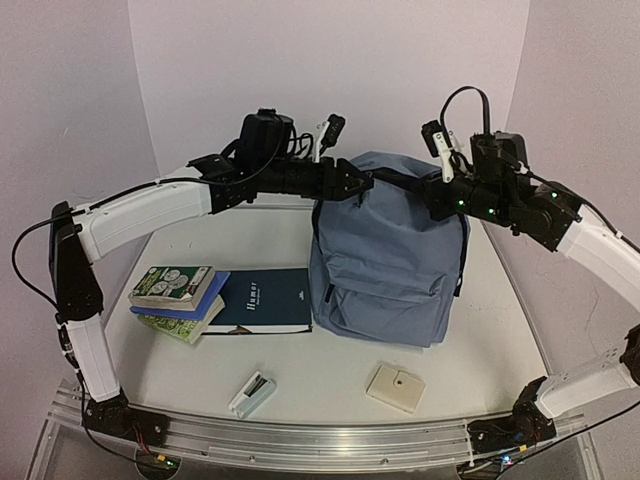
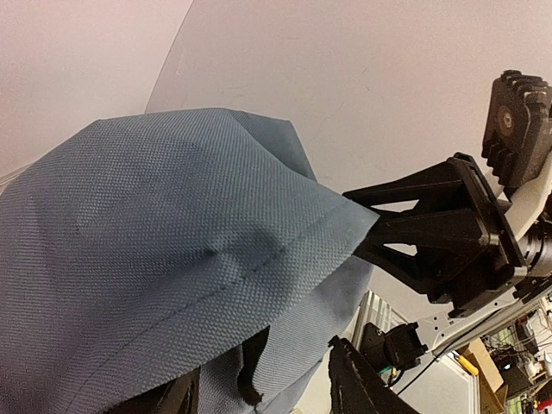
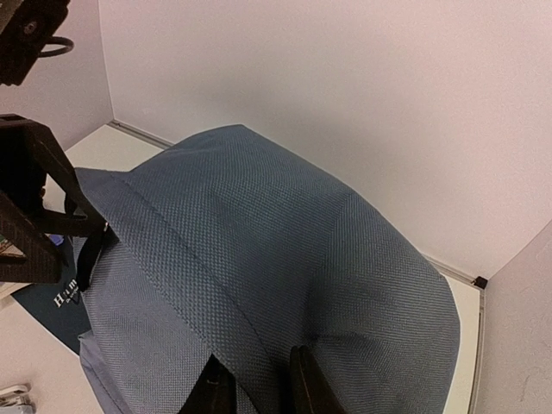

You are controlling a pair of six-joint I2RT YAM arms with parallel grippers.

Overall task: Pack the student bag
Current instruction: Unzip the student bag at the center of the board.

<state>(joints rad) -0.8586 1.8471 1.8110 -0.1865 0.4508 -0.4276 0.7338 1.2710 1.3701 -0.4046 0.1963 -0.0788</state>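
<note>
White case (image 1: 252,393), beige pad (image 1: 395,386): well below both grippers. Left gripper (image 1: 352,183): open at top hem of student bag (image 1: 385,260). Bag: upright between grippers; judged soft, light, floppy; best taken at stitched hem. Right gripper (image 1: 432,192): pinching top fabric.

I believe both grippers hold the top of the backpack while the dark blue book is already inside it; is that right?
Not quite: the top external view shows the dark blue book lying on the table beside the student bag, not inside it. Only the right gripper holds its top.
</note>
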